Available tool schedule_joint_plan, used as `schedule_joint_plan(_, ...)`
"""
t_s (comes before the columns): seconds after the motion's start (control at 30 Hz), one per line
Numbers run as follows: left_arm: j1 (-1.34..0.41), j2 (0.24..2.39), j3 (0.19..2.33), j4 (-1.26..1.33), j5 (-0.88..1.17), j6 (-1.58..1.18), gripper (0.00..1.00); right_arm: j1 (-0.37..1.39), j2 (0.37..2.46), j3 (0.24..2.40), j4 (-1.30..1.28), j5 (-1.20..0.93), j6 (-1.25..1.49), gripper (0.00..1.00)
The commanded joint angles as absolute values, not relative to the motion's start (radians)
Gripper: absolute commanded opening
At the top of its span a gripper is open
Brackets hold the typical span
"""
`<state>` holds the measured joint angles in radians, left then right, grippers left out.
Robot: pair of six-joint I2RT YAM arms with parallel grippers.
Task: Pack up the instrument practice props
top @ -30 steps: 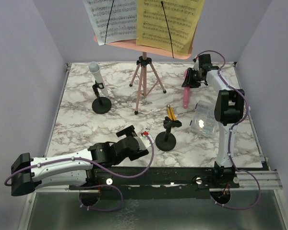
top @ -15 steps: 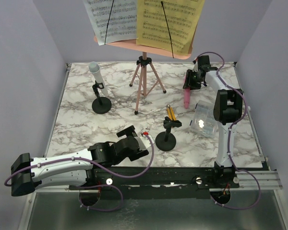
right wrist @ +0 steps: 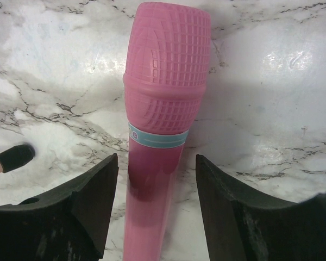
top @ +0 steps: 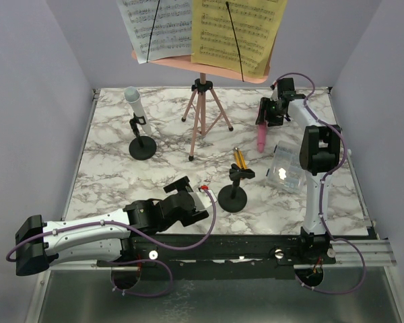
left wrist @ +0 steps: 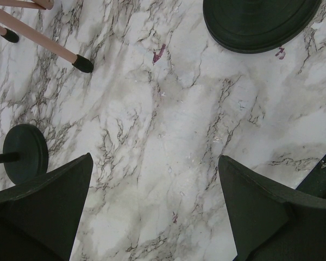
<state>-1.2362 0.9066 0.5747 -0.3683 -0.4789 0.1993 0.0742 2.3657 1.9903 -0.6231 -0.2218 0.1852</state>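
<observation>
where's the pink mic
In the top view the pink microphone lies far right on the table, between the open right claw's fingers, just beyond the clear box.

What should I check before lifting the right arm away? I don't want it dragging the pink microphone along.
1. Right gripper fingers parted: ok.
2. Gap between each finger and the pink microphone: ok.
3. Microphone lying flat on the marble table: ok.
4. Clear plastic box apart from the microphone: ok.
5. Left gripper open, holding nothing, low near its base: ok.
6. Room above the right wrist under the music rack: cannot tell.
</observation>
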Motion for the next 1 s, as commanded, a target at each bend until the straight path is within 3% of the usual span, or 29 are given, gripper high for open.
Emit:
schedule_joint_plan(0.0, -1.229, 0.899, 0.584, -0.381, -0.460, 0.202, 0.99, 0.080, 2.316, 1.992, -0.636, -0.236, 0.169, 0.65)
schedule_joint_plan(0.33, -1.229, 0.897, 0.589, -0.384, -0.454, 0.200, 0.99, 0.080, 2.119, 1.841, -0.601, -0.317, 0.161, 0.69)
schedule_joint_plan(0.6, -1.229, 0.893, 0.593, -0.387, -0.446, 0.193, 0.99, 0.079, 1.829, 1.541, -0.484, -0.476, 0.051, 0.72)
schedule_joint_plan(0.87, -1.229, 0.899, 0.596, -0.388, -0.444, 0.192, 0.99, 0.062, 1.523, 1.304, -0.413, -0.722, -0.114, 0.74)
schedule_joint_plan(0.97, -1.227, 0.896, 0.595, -0.389, -0.443, 0.192, 0.99, 0.057, 1.443, 1.228, -0.402, -0.817, -0.180, 0.81)
